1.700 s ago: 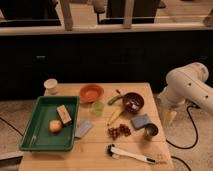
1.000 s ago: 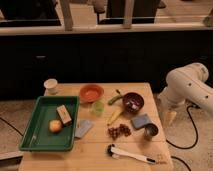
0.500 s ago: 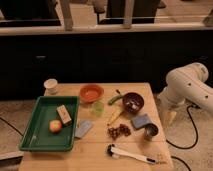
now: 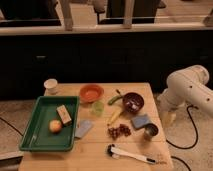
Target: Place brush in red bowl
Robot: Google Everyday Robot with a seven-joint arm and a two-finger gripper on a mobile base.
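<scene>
I am finding no word, number, brand or sign that I can read anywhere in this view. I am checking the tan block in the green tray, the pale cup, the blue packet, the metal can and the brush; none is showing legible print. The gripper is hanging just off the right edge of the table, near the can, and I am seeing no marking on it.
</scene>
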